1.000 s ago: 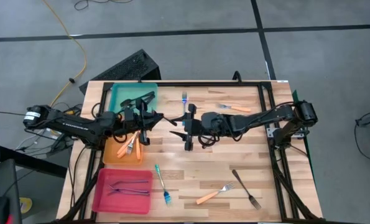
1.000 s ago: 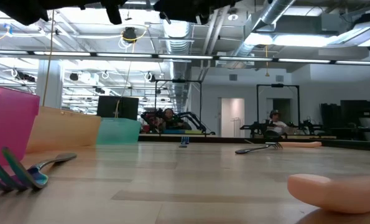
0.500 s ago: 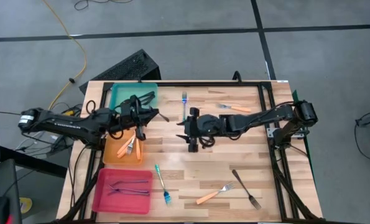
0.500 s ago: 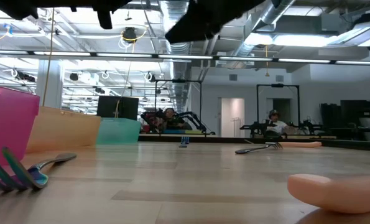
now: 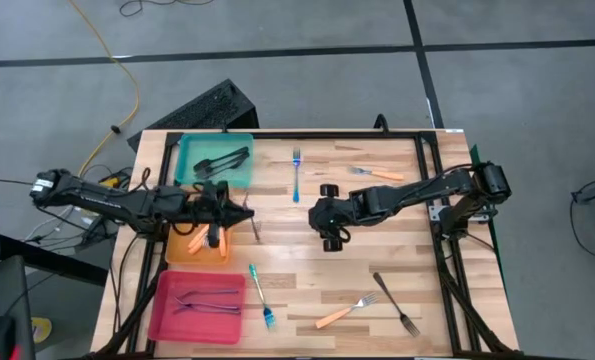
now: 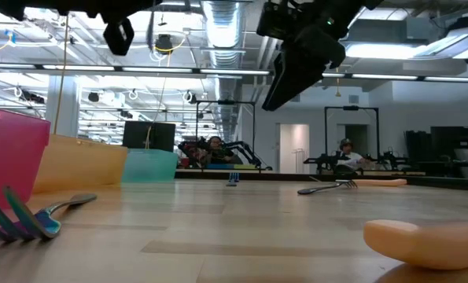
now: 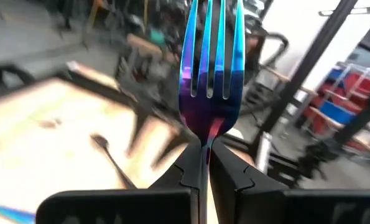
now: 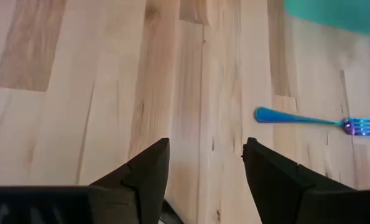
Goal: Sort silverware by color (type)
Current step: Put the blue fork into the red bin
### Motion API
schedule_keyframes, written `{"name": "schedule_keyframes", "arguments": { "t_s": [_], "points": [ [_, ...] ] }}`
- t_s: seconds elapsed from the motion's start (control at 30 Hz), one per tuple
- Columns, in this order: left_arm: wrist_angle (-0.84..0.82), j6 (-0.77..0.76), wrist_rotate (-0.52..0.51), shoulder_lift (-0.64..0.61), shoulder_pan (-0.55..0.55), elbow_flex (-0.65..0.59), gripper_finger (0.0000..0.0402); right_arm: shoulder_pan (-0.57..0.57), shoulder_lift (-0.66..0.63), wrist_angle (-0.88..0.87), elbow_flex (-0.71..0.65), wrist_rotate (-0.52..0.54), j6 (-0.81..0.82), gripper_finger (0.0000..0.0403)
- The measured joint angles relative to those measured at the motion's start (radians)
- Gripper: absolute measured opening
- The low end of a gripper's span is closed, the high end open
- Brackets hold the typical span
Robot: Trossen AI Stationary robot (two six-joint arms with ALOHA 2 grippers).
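We are mid-carry here. The left gripper [image 5: 245, 212] sits left of centre in the high view, just off the orange tray [image 5: 177, 243], its fingers [image 7: 231, 169] closed tight on a fork [image 7: 211, 68] with iridescent blue-purple tines, held by the neck with the tines pointing away from the wrist. To do this well, we judge the grip should stay firm while the arm swings the fork over the tray that matches its colour, lowers until it is just above the tray floor, and only then lets go, so it does not bounce out. The teal tray [image 5: 191, 154], at upper left, already holds dark pieces; the pink tray [image 5: 167, 312] at lower left holds two forks.

The right gripper [image 5: 329, 216] hovers near the middle of the bench [image 5: 397, 250], fingers [image 8: 144, 171] apart and holding nothing, with a blue fork [image 8: 315, 121] lying ahead of it on the wood. More forks wait along the top and lower right of the bench.

Compared with a second ago, the left gripper has pulled away from the right one, which has turned downward and narrowed slightly.
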Motion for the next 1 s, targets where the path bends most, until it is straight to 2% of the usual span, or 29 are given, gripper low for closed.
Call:
{"name": "schedule_keyframes", "arguments": {
  "t_s": [0.13, 0.23, 0.4, 0.6, 0.73, 1.0],
  "points": [
    [-0.131, -0.087, -0.022, 0.032, -0.077, 0.076, 0.0, -0.005, 0.0, -0.001, 0.0, 0.0, 0.001, 0.0223],
    [-0.309, -0.121, -0.053, 0.078, -0.145, 0.184, 0.0, -0.005, 0.0, -0.001, 0.0, 0.001, 0.003, 0.0223],
    [-0.633, -0.184, -0.125, 0.203, -0.259, 0.407, 0.0, -0.01, 0.0, -0.005, 0.0, 0.002, 0.017, 0.0223],
    [-0.928, -0.341, -0.129, 0.366, -0.374, 0.593, 0.0, -0.011, 0.0, 0.008, -0.025, 0.002, 0.043, 0.0223],
    [-1.021, -0.488, -0.128, 0.45, -0.453, 0.619, 0.0, -0.011, 0.0, 0.016, -0.066, 0.001, 0.059, 0.0223],
    [-1.039, -0.795, -0.086, 0.546, -0.593, 0.621, 0.0, -0.012, 0.0, 0.077, -0.129, 0.001, 0.074, 0.0223]
  ]
}}
